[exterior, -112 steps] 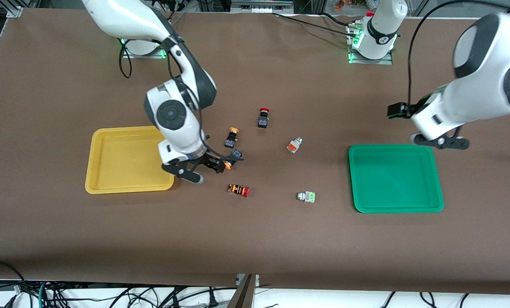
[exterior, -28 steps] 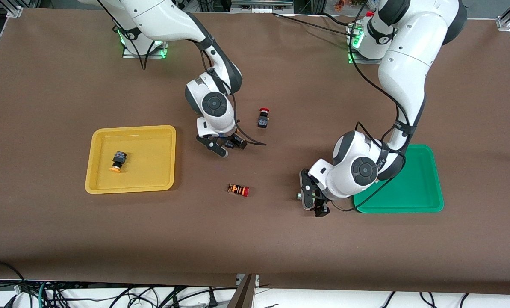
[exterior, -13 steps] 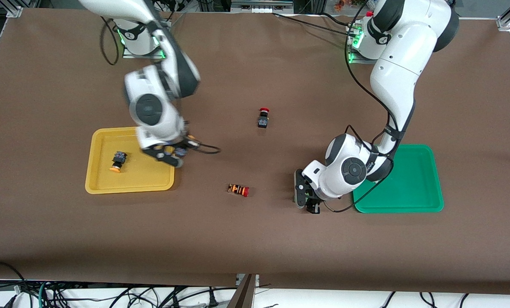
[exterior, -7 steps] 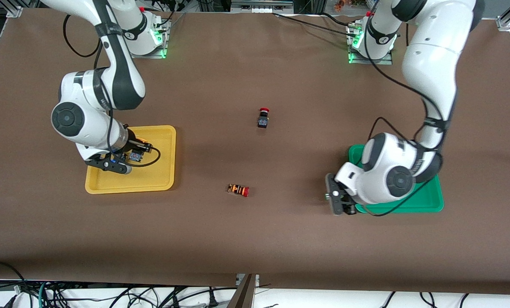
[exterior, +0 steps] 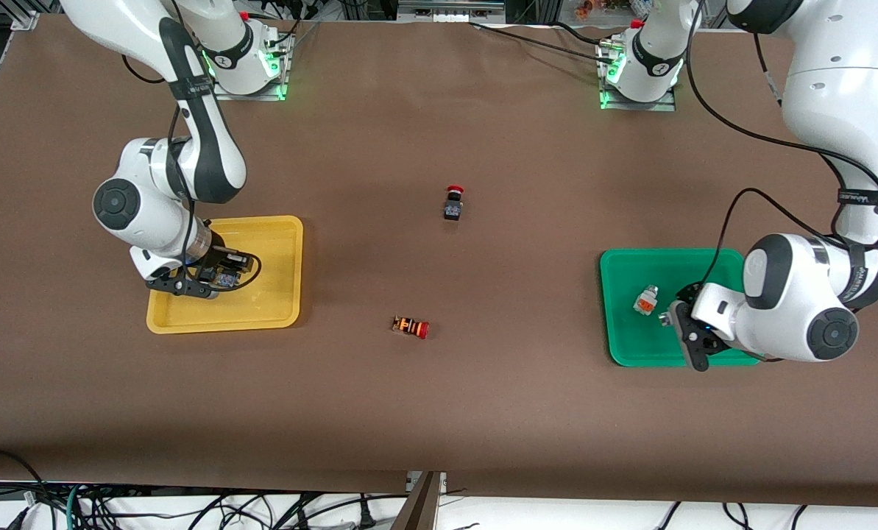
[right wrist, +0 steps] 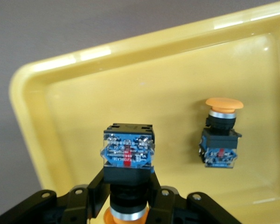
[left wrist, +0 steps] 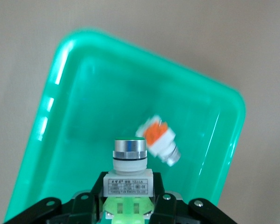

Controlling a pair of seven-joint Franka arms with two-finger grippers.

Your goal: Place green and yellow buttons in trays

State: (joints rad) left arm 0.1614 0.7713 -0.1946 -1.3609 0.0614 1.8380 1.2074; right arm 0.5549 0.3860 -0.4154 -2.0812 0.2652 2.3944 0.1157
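My right gripper [exterior: 207, 281] is shut on a black-bodied switch with a yellow-orange cap [right wrist: 128, 154] and holds it low over the yellow tray [exterior: 262, 302]. A second black switch with a yellow-orange cap [right wrist: 219, 135] lies in the yellow tray [right wrist: 144, 84]; the arm hides it in the front view. My left gripper [exterior: 685, 331] is shut on a silver-white switch with a green block [left wrist: 128, 179] over the green tray [exterior: 630, 342]. The silver-white switch with an orange block [exterior: 645, 300] lies in the green tray [left wrist: 84, 116], also seen from the left wrist [left wrist: 158, 140].
A black-bodied switch with a red cap [exterior: 452, 204] stands mid-table. An orange-striped switch with a red cap [exterior: 411, 327] lies nearer to the front camera, between the two trays.
My left gripper has carried the green-block switch from beside the green tray to over it, uncovering the orange-block switch in the tray. My right gripper has shifted slightly over the yellow tray.
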